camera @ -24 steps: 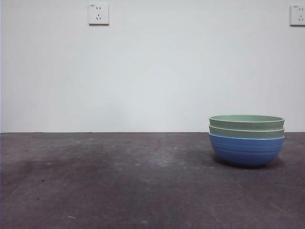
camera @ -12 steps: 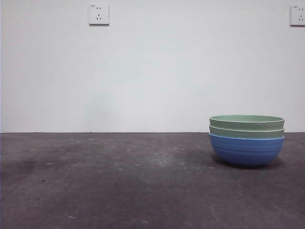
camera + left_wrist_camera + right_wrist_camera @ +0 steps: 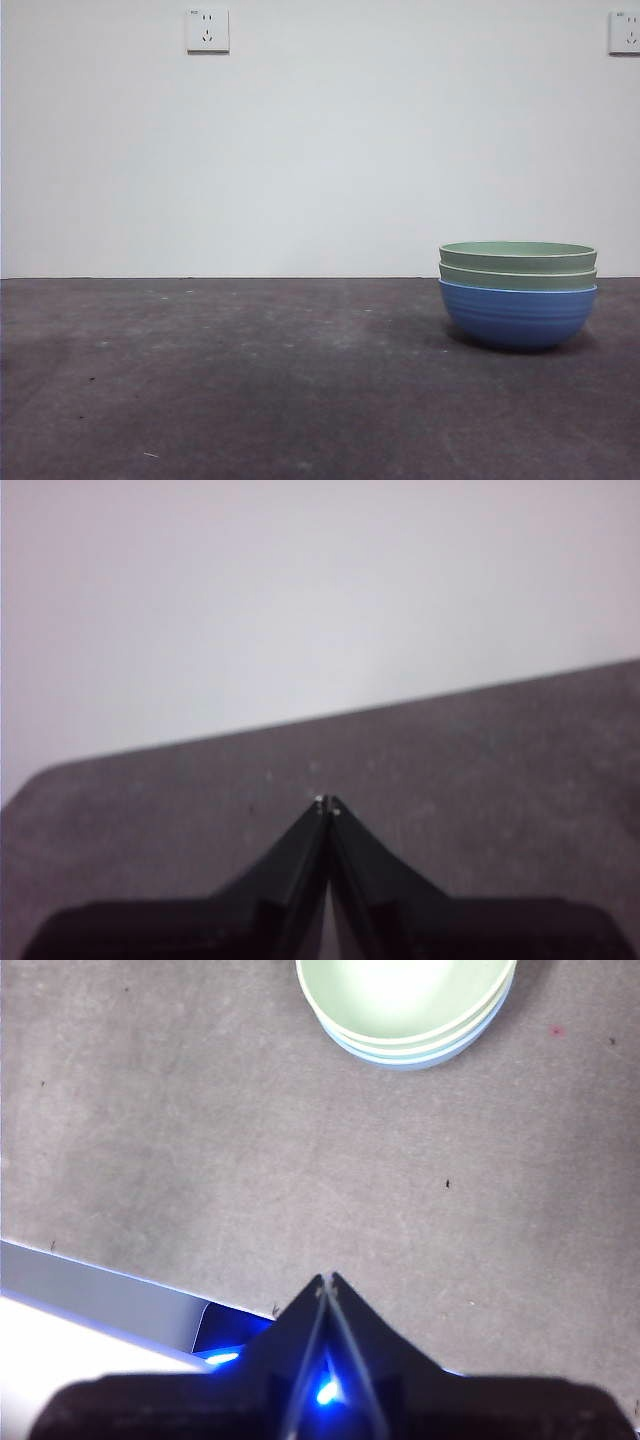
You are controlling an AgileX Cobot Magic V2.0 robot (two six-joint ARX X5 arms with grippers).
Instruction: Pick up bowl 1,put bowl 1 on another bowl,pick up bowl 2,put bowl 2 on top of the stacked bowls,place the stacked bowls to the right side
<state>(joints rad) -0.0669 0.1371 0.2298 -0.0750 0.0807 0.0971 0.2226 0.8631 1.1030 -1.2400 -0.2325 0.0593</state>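
Observation:
The stacked bowls (image 3: 517, 292) stand on the right of the dark table: two pale green ribbed bowls (image 3: 517, 262) nested in the blue bowl (image 3: 517, 314). From above, the right wrist view shows the same stack (image 3: 406, 1005), well away from my right gripper (image 3: 327, 1280), which is shut and empty, high over the table. My left gripper (image 3: 327, 803) is shut too, holds nothing, and faces bare table and wall. Neither arm shows in the front view.
A white wall with two sockets (image 3: 207, 29) rises behind the table. The table's edge (image 3: 110, 1280) runs near the right gripper, with a blue light beneath it.
A faint shadow on the left of the table has faded. The bowls have not moved.

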